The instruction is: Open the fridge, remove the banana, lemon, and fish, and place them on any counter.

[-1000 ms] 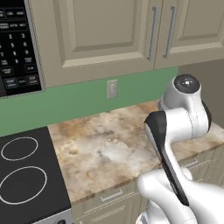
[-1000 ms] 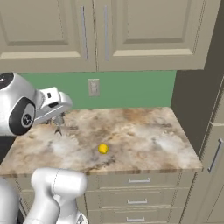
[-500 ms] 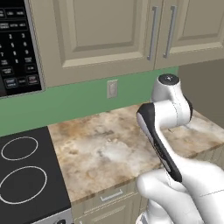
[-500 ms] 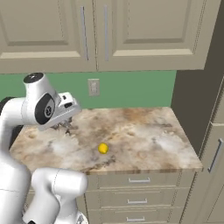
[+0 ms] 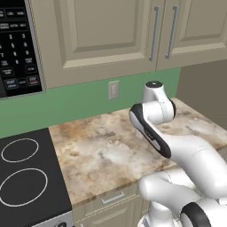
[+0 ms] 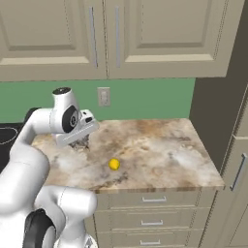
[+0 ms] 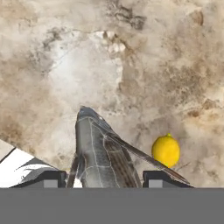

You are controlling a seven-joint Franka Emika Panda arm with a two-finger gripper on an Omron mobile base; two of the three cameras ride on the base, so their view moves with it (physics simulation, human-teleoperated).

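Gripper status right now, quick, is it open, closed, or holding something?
Gripper: closed on the fish, above the counter.

Little text can be read. The black keypad panel at the upper left of the left base view carries rows of small white markings, a few of them readable as digits. No label, brand or number shows on anything else.

Two base views look forward and down from behind the arm, left and right, sharing the counter. The hand view looks straight down on it from close above.
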